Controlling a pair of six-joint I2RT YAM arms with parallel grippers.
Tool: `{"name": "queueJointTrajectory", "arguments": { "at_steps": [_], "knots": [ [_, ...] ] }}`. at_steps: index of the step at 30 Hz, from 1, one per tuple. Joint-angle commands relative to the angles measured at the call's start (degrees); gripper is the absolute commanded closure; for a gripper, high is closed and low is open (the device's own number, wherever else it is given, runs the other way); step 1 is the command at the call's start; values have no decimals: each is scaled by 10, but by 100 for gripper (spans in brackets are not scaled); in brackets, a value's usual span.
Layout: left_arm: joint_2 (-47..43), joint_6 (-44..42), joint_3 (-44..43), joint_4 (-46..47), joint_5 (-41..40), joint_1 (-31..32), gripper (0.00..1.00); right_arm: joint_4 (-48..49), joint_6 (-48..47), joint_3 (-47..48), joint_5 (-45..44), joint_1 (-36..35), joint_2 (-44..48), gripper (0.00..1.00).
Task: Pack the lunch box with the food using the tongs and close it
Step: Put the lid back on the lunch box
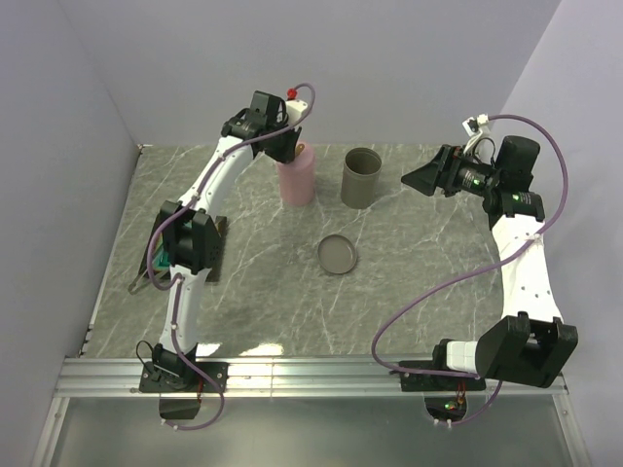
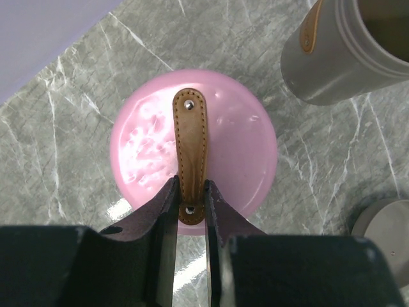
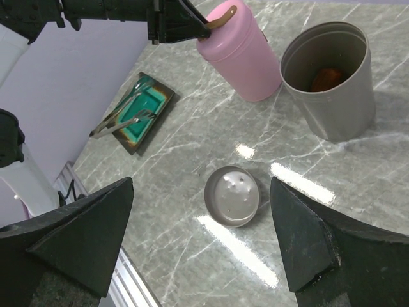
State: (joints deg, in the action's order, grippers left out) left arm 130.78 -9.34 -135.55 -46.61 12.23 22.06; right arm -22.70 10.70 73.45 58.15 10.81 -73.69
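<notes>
The lunch box shows as two round pots. The pink pot (image 1: pixel 297 177) stands closed, with a brown leather strap (image 2: pixel 190 137) across its pink lid (image 2: pixel 236 147). My left gripper (image 2: pixel 190 187) hangs over it, shut on the near end of that strap. To its right the grey pot (image 3: pixel 329 83) stands open with an orange piece of food (image 3: pixel 327 78) inside. Its grey lid (image 3: pixel 232 196) lies upturned on the table. My right gripper (image 3: pixel 201 182) hovers open high up to the right of the grey pot, holding nothing. The tongs (image 3: pixel 121 121) lie across the teal tray (image 3: pixel 146 105) at the left.
The teal tray (image 1: pixel 161 258) sits partly under the left arm's elbow near the table's left edge. Purple walls close the back and sides. A metal rail (image 1: pixel 311 370) runs along the near edge by the arm bases.
</notes>
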Motion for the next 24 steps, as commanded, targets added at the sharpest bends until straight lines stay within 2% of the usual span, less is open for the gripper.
{"name": "queueJointTrajectory", "arguments": {
  "at_steps": [1,12,18,24],
  "knots": [
    [20,6,-11,-15,13,-2,100,21,1,-4,12,2,0,7],
    [23,-19,-24,-70,-14,8,100,27,10,-16,18,2,0,9],
    [0,-29,12,-103,-23,8,100,24,9,-17,21,2,0,9],
    [0,-37,-17,-158,-37,8,100,31,18,-24,24,2,-2,9]
  ]
}}
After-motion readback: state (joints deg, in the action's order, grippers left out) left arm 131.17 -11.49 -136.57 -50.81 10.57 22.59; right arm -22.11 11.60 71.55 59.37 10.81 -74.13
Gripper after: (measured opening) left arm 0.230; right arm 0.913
